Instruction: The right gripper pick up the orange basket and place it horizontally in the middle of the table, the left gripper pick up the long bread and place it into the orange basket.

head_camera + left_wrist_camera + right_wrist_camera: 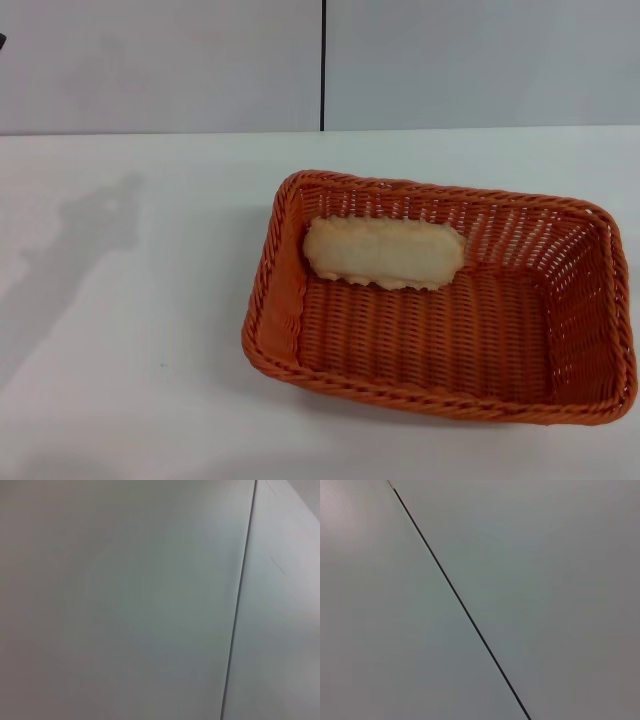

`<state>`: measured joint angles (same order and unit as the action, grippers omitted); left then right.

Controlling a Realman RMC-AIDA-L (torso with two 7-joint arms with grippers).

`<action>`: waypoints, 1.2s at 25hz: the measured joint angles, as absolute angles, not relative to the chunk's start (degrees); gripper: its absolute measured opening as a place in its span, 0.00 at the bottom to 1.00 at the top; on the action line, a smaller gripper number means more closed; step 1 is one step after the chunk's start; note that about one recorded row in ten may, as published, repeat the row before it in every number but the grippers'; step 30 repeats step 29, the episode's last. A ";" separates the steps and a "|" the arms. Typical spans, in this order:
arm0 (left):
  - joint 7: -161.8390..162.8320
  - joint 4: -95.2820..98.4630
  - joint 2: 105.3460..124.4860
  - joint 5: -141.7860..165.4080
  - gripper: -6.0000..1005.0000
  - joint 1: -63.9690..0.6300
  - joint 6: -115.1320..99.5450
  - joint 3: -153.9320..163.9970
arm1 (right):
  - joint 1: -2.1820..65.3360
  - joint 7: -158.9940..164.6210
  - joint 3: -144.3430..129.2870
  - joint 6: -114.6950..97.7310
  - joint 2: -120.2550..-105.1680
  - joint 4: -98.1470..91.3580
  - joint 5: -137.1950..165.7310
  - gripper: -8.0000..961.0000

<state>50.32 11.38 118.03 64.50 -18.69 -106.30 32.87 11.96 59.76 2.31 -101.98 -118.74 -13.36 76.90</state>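
Observation:
The orange basket (430,400) sits on the white table (130,360), right of centre in the head view, with its long side running across the view. The long bread (385,253) lies inside it against the far wall, pale cream side up and lengthwise along that wall. Neither gripper shows in any view. Only an arm-shaped shadow (95,225) falls on the table's left part. Both wrist views face grey wall panels and show no task object.
A grey panelled wall (160,65) rises behind the table, with a dark vertical seam (322,65). The same kind of seam (240,600) crosses the left wrist view, and a seam (460,602) crosses the right wrist view. The basket's right end lies near the head view's right edge.

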 joint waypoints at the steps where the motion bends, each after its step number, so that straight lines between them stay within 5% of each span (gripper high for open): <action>1: 50.33 11.36 118.03 64.50 0.02 -18.82 -106.30 32.87 | 12.00 59.76 2.36 -101.96 -118.73 -13.36 76.91 0.56; 11: 50.25 11.37 118.06 64.50 0.00 -19.04 -105.85 32.87 | 12.14 59.23 3.26 -102.34 -118.73 -12.37 76.90 0.56; 23: 50.36 11.34 118.12 64.51 0.00 -19.08 -106.15 32.22 | 11.94 59.23 4.70 -102.48 -118.74 -10.85 76.95 0.13; 30: 50.45 11.33 118.13 64.51 0.00 -18.55 -106.30 29.64 | 11.91 59.23 4.74 -102.65 -118.74 -10.90 76.95 0.01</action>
